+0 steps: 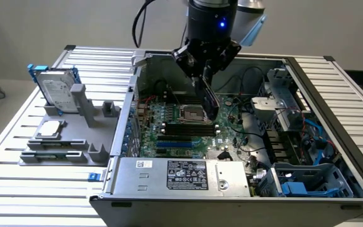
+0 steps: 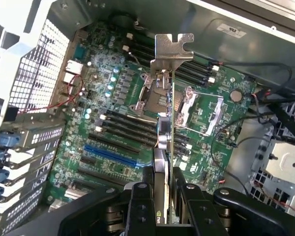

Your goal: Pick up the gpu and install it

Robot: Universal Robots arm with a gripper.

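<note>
Pincer [image 2: 162, 199] is clamped on the gpu [image 2: 162, 162], which extends below it toward the board [image 2: 113, 132], bracket [image 2: 173, 49] at the far end. Hold the card straight and square it with a slot [image 2: 110, 155] beneath.

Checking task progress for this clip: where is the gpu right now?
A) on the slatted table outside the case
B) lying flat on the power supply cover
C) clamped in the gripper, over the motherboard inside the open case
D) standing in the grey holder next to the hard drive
C: the gripper is shut on the gpu, which hangs upright above the motherboard inside the case.
</note>
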